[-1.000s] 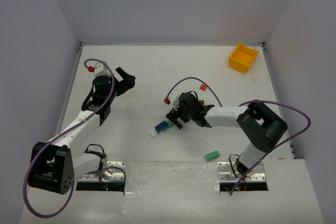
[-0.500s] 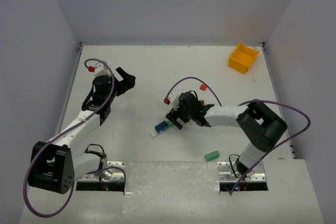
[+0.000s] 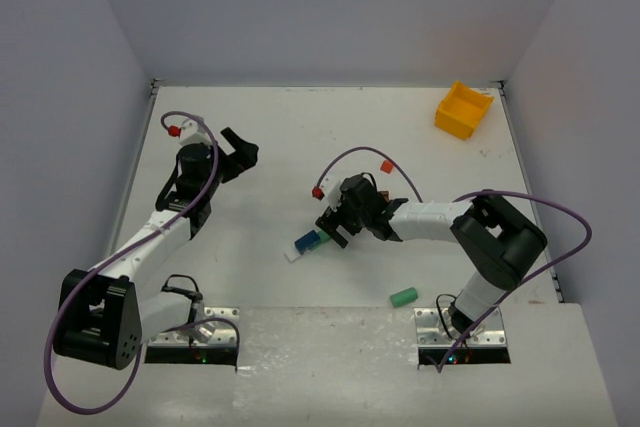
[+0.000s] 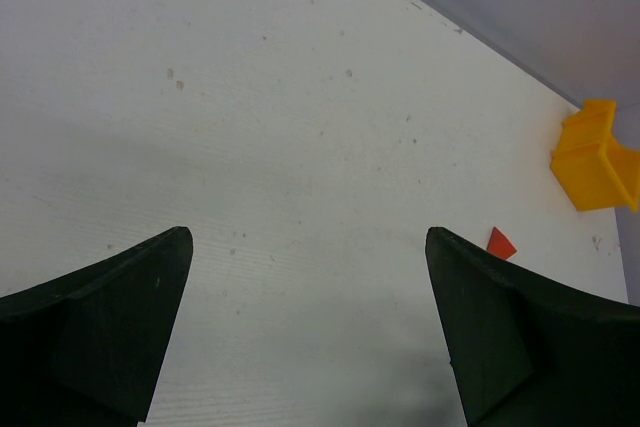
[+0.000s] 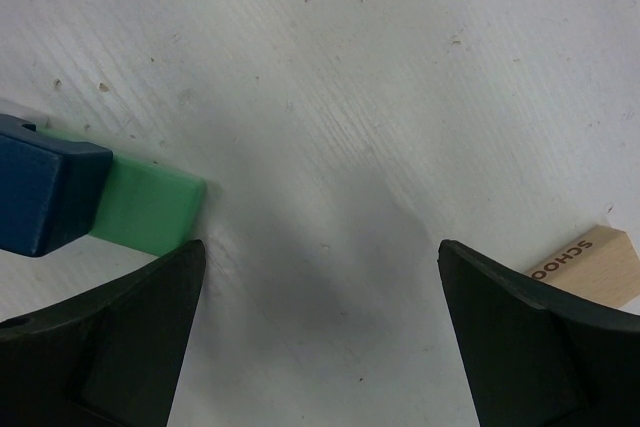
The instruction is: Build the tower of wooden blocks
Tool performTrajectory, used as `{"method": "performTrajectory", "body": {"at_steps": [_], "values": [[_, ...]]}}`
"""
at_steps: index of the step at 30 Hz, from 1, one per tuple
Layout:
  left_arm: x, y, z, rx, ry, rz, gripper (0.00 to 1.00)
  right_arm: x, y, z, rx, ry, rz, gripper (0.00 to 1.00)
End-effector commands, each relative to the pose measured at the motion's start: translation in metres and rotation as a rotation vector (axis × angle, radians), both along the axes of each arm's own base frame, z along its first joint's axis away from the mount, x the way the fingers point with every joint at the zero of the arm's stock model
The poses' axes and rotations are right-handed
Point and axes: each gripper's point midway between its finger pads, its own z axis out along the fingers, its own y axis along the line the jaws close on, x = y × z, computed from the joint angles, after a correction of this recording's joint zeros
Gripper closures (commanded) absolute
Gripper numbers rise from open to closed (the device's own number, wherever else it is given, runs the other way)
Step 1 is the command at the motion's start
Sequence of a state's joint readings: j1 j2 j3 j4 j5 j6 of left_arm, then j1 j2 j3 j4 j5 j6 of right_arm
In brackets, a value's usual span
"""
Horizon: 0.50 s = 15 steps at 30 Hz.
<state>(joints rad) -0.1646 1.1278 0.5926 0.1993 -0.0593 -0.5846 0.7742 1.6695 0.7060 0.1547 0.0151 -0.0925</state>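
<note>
A small cluster of blocks lies at the table's middle: white, blue and teal-green together. In the right wrist view a blue block rests on a green block at the left. A tan block printed with letters lies at the right. My right gripper is open and empty just right of the cluster, its fingertips low over bare table. A green block lies near the right arm's base. A red block lies further back. My left gripper is open and empty over bare table.
A yellow plastic bin stands at the back right corner; it also shows in the left wrist view, with the red block in front of it. Grey walls enclose the table on three sides.
</note>
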Motion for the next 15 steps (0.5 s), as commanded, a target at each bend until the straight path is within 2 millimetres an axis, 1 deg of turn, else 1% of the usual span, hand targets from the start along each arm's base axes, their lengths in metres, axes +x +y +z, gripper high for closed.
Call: {"method": "performTrajectory", "body": {"at_steps": [1, 5, 9, 10, 12, 13, 15], "values": [[0.005, -0.005, 0.014, -0.005, -0.060, -0.018, 0.00, 0.007, 0.005, 0.010, 0.020, -0.012, -0.012, 0.01], [0.005, -0.005, 0.015, -0.004, -0.061, -0.018, 0.00, 0.008, -0.001, 0.012, 0.010, -0.030, -0.030, 0.01], [0.005, -0.005, 0.016, 0.000, -0.060, -0.020, 0.00, 0.014, -0.009, 0.027, 0.005, -0.092, -0.058, 0.01], [0.004, -0.005, 0.018, -0.001, -0.063, -0.020, 0.00, 0.017, -0.010, 0.039, 0.017, -0.122, -0.069, 0.01], [0.002, -0.005, 0.020, -0.002, -0.068, -0.021, 0.00, 0.022, -0.014, 0.052, 0.024, -0.160, -0.097, 0.01], [0.002, -0.004, 0.020, 0.000, -0.069, -0.020, 0.00, 0.026, -0.018, 0.065, 0.039, -0.193, -0.124, 0.01], [0.000, -0.004, 0.022, -0.001, -0.075, -0.018, 0.00, 0.033, -0.028, 0.076, 0.046, -0.218, -0.203, 0.01]]}}
